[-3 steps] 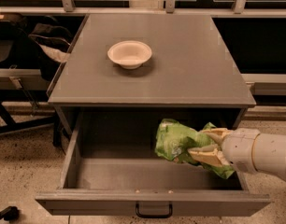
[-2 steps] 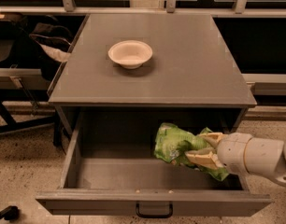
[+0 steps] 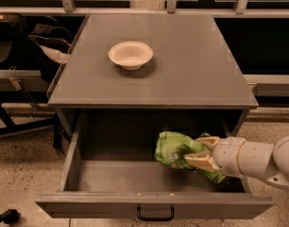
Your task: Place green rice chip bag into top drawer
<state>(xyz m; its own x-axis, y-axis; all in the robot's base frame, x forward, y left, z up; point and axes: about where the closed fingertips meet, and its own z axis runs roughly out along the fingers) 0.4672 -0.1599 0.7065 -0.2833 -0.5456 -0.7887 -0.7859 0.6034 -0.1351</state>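
The top drawer point(image 3: 88, 183) of the grey cabinet is pulled open, its front panel with a small black handle point(image 3: 155, 215) at the bottom. The green rice chip bag point(image 3: 175, 148) is inside the drawer at its right side, low over the drawer floor. My gripper point(image 3: 200, 152) reaches in from the right and is starting to open at the bag's right end, tan fingers point(image 3: 197, 161) loosening around it. The white arm runs off the right edge.
A round cream-white bowl point(image 3: 131, 55) stands on the cabinet top point(image 3: 182, 65). Black chairs and bags stand at the left. A speckled floor lies around the cabinet. A window frame runs along the back.
The gripper and bag have moved slightly left and lower inside the drawer. The bag is being let go. The bowl has not moved.
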